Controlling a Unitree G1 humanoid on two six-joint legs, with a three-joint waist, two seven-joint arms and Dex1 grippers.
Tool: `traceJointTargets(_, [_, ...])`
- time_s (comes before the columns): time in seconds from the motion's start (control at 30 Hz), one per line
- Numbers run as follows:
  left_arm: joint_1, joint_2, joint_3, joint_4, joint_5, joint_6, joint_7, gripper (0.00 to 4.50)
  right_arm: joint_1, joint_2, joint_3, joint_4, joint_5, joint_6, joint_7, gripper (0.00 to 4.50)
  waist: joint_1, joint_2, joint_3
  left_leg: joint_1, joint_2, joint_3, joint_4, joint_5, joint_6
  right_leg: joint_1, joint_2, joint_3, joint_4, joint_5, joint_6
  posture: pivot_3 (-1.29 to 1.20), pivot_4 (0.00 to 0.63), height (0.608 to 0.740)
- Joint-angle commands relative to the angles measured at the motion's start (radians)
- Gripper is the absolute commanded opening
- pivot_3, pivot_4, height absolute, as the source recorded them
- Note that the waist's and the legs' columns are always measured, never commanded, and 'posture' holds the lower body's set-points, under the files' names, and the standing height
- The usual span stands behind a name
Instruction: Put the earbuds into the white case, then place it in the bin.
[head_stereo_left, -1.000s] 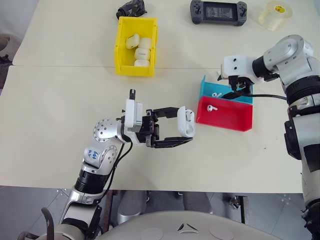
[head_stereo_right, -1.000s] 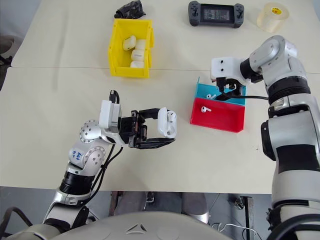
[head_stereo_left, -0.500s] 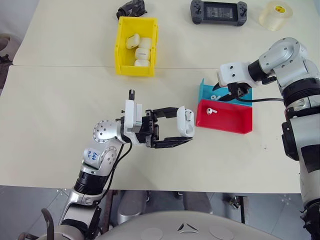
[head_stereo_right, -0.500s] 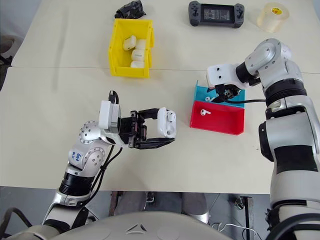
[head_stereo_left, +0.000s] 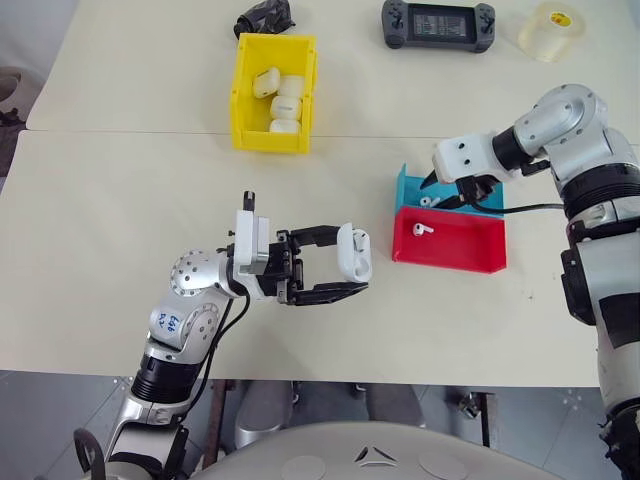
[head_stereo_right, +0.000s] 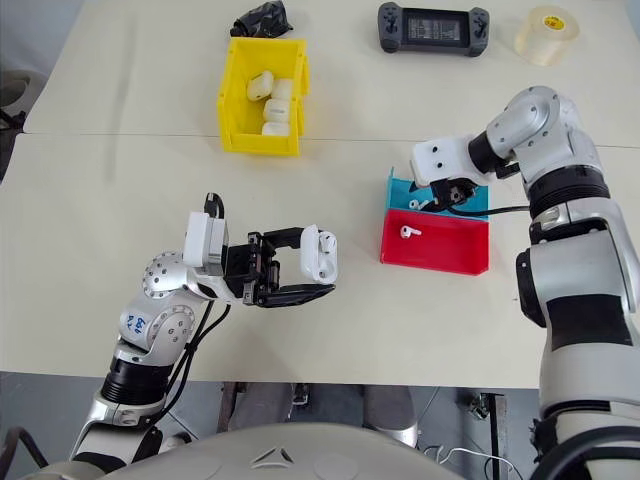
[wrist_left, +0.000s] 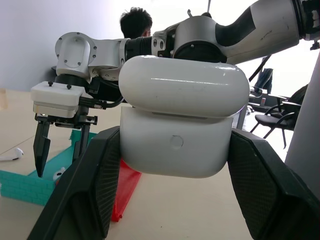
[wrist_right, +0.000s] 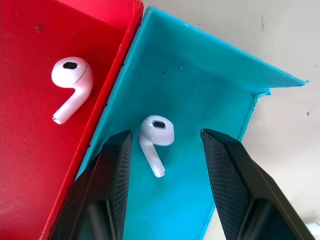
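The white case (head_stereo_left: 354, 254) is held above the bench (head_stereo_left: 120, 220) by the left hand (head_stereo_left: 335, 262), whose two black fingers are clamped shut against its sides. In the left wrist view the case is seen upright, lid uppermost but open, with the seam running level between the pads.

The right hand (wrist_right: 165, 165) is poised over the blue tray (wrist_right: 200, 100), its fingers parted about halfway and nothing gripped between them. One earbud (wrist_right: 155, 137) lies on the floor of the blue tray directly between the two fingers, touched by neither as far as can be seen. Its bulb is turned away from the wrist and its stem points back toward it, so the long axis runs roughly along the fingers rather than across the gap. A second earbud (wrist_right: 72, 85) lies in the red tray (wrist_right: 40, 150), just beside the shared wall and outside the fingers' reach.

The coming move is judged to turn on this alignment: the bud is already centred in the gap, so a short descent and a closing of the fingers on the bulb should be enough. The right hand is clearly the nearer to both earbuds; the left hand and the case are well apart from the trays.

The yellow bin (head_stereo_left: 243, 80) stands farther back on the bench with several identical cases inside.
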Motion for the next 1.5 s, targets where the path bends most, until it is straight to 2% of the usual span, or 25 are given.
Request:
traceJointTargets(0.03, [0.003,0.000,0.005,-0.044,-0.019,-0.004,0.004,2.87,0.006,0.002,-0.009,-0.016,0.018,-0.020,0.039,1.90,0.000,0.000,0.000,0.000,0.000,0.000,0.000,0.000,0.000,0.000,0.000,0.000,0.000,0.000,0.000,0.00,0.150,0.740])
traceJointTargets(0.2, [0.007,0.000,0.005,-0.048,-0.020,-0.004,0.009,2.87,0.006,0.005,-0.007,-0.014,0.016,-0.021,0.042,0.54,0.000,0.000,0.000,0.000,0.000,0.000,0.000,0.000,0.000,0.000,0.000,0.000,0.000,0.000,0.000,0.00,0.150,0.740])
traceJointTargets(0.67, [0.010,0.004,0.008,-0.051,-0.018,-0.005,0.013,2.87,0.014,0.013,-0.030,-0.014,0.048,-0.007,0.027,0.54,0.000,0.000,0.000,0.000,0.000,0.000,0.000,0.000,0.000,0.000,0.000,0.000,0.000,0.000,0.000,0.00,0.150,0.740])
traceJointTargets(0.87, [-0.001,0.000,0.012,-0.032,-0.014,-0.011,0.014,2.87,0.002,-0.016,-0.160,-0.057,0.178,0.142,0.009,0.54,0.001,0.000,0.000,0.000,0.000,0.000,0.000,0.000,0.000,0.000,0.000,0.000,0.000,0.000,0.000,0.00,0.150,0.740])
traceJointTargets(1.0, [-0.031,-0.008,0.018,0.010,-0.013,-0.019,0.006,2.87,0.034,-0.080,-0.253,-0.162,0.277,0.303,0.036,0.54,0.006,0.001,0.001,0.000,0.000,0.000,0.000,0.000,0.000,0.000,-0.001,0.000,0.000,0.000,0.000,0.00,0.150,0.740])
traceJointTargets(1.03, [-0.035,-0.010,0.019,0.015,-0.013,-0.020,0.004,2.87,0.048,-0.086,-0.261,-0.194,0.292,0.335,0.043,0.54,0.009,0.001,0.001,0.000,0.000,0.000,0.000,0.000,0.000,0.000,-0.001,0.000,0.000,0.000,0.000,0.00,0.150,0.740])
traceJointTargets(1.2, [-0.114,-0.042,0.031,0.112,0.033,-0.061,0.035,2.87,0.238,-0.095,-0.410,-0.633,0.545,0.826,-0.022,0.54,0.026,0.001,0.001,0.000,0.000,-0.001,0.001,0.000,0.001,0.001,0.000,-0.001,-0.001,0.000,0.000,0.00,0.150,0.740])
traceJointTargets(1.33, [-0.159,-0.045,0.038,0.162,0.029,-0.062,0.018,2.87,0.445,-0.063,-0.554,-1.040,0.789,1.173,-0.183,0.54,0.030,0.001,0.001,-0.001,0.000,-0.001,0.000,0.000,0.001,0.000,0.000,-0.001,0.000,0.000,0.000,0.00,0.150,0.740])
traceJointTargets(1.4, [-0.175,-0.046,0.041,0.182,0.030,-0.068,0.013,2.87,0.505,-0.049,-0.596,-1.161,0.869,1.268,-0.248,0.54,0.032,0.001,0.001,-0.001,0.000,-0.002,0.000,0.000,0.001,0.000,0.000,-0.001,0.000,0.000,0.000,0.00,0.150,0.740])
traceJointTargets(1.5, [-0.221,-0.052,0.044,0.242,0.050,-0.091,0.004,2.87,0.617,0.031,-0.705,-1.386,1.100,1.462,-0.414,0.54,0.038,0.000,0.001,-0.001,0.000,-0.002,0.000,0.000,0.001,0.001,0.000,-0.001,-0.001,0.000,0.000,0.00,0.150,0.740])
